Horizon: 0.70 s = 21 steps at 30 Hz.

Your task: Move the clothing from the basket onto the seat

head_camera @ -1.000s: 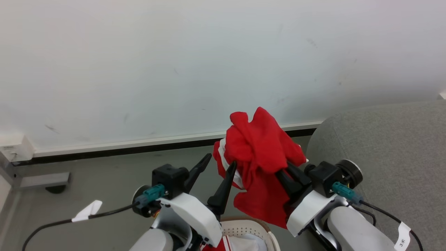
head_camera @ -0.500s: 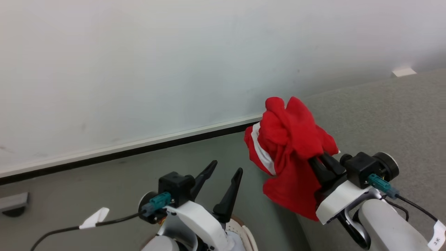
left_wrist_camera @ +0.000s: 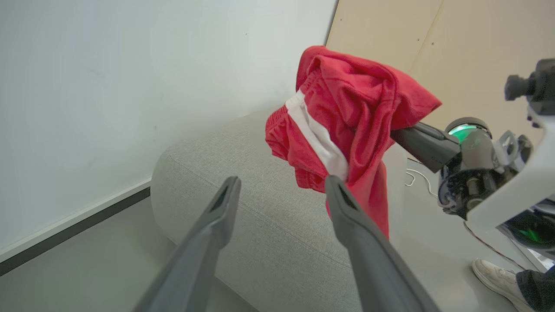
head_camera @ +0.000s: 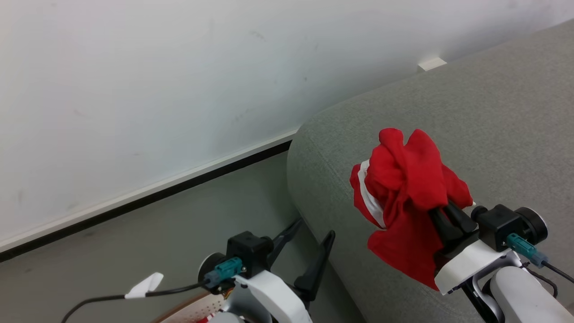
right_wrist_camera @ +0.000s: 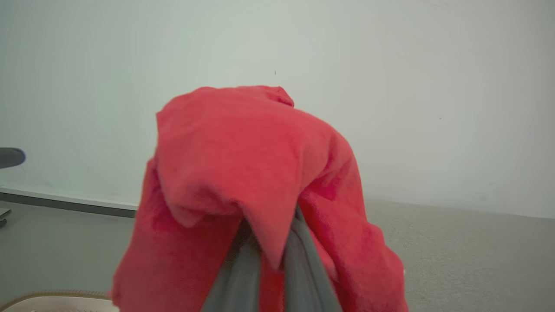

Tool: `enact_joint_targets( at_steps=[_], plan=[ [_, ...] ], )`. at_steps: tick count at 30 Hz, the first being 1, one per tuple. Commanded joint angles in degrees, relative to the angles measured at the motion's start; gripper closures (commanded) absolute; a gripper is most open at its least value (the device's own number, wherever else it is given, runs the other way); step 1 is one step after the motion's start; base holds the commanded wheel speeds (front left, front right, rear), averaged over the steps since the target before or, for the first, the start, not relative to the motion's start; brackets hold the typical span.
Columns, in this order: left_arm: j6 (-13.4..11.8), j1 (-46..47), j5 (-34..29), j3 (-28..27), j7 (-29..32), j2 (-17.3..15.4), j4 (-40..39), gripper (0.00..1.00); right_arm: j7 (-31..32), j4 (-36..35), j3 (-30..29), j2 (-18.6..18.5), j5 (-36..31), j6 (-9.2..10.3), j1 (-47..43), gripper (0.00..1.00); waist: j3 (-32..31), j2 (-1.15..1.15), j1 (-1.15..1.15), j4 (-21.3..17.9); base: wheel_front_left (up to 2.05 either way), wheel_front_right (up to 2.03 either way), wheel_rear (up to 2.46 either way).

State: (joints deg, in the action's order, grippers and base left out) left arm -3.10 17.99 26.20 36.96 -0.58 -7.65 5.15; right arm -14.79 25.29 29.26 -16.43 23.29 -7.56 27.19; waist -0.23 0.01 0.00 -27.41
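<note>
My right gripper [head_camera: 438,211] is shut on a bunched piece of the clothing [head_camera: 406,188], red with a white stripe. The cloth hangs in the air over the rounded left end of the light-grey seat [head_camera: 471,112]. The left wrist view shows the same clothing [left_wrist_camera: 347,108] draped over the right gripper's dark fingers [left_wrist_camera: 427,141], above the seat [left_wrist_camera: 269,225]. In the right wrist view the clothing [right_wrist_camera: 243,173] covers my fingers [right_wrist_camera: 236,277]. My left gripper [head_camera: 314,229] is open and empty, low beside the seat's side. The basket [head_camera: 184,308] shows as a brown rim at the bottom edge.
A white wall with a pale and black baseboard [head_camera: 148,193] runs behind, with grey floor [head_camera: 134,242] below it. A pale wooden panel [left_wrist_camera: 433,43] stands beyond the seat. A person's white shoe [left_wrist_camera: 494,273] rests on the floor at the right.
The head camera has swung right, bringing the seat into the middle of the picture. My right gripper has carried the clothing from above the basket to over the seat's end. The left gripper stays open.
</note>
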Motion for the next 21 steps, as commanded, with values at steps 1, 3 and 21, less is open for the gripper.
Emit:
enact_joint_targets(
  at_steps=[1,3,21],
  plan=[
    [-0.1,0.1,-0.4,-0.1,-0.1,0.0,0.1,0.00,-0.4,-0.5,-0.2,-0.3,-0.4,0.14,-0.5,1.00,0.7,-0.01,0.00,-1.5,0.00,0.00,0.00],
    [-0.1,0.4,-0.5,0.2,0.0,0.1,0.1,0.00,-0.4,-0.8,-0.7,-0.6,-0.3,0.14,-1.0,1.00,1.2,-0.01,0.00,-2.0,0.00,0.00,0.00],
    [5.1,17.4,-6.2,3.1,6.2,-2.3,-3.8,0.00,-0.4,0.2,-22.0,-1.9,-4.8,0.14,9.3,1.00,25.5,-0.01,0.00,6.4,0.00,0.00,0.00]
  ],
)
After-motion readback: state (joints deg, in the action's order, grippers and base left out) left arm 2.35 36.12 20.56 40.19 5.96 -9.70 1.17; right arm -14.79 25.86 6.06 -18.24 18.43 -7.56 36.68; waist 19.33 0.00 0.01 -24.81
